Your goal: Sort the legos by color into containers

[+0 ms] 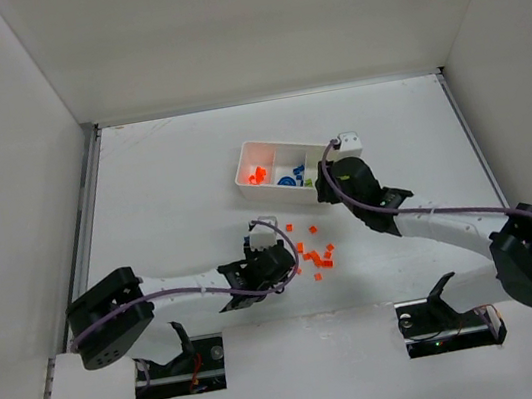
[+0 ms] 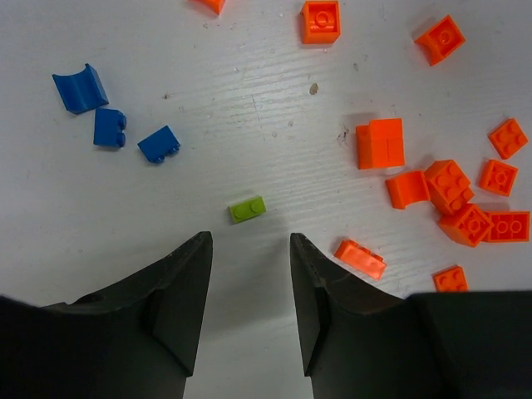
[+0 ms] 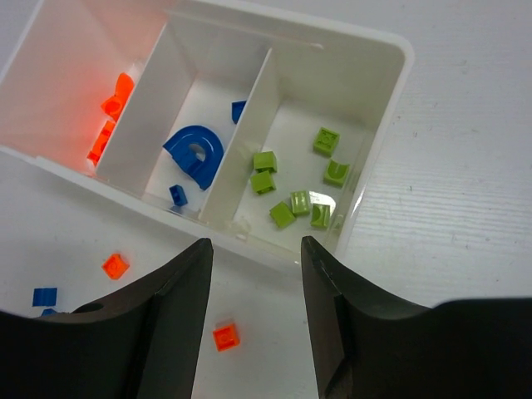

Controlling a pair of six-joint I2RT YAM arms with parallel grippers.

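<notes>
We see one white tray, upright, split by thin walls into three compartments: orange-red legos at one end, blue legos in the middle, yellow-green legos at the other end. Outside it lie clustered loose orange-red cubes, three loose blue pieces and, between these groups, one yellow-green brick.

Bright, even overhead light; wrist views sharp.
Soft shadow lies under the left gripper; the white tray glints along its right wall.

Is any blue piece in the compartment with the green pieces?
No, that compartment holds only green pieces; blue pieces lie in the middle one.
</notes>
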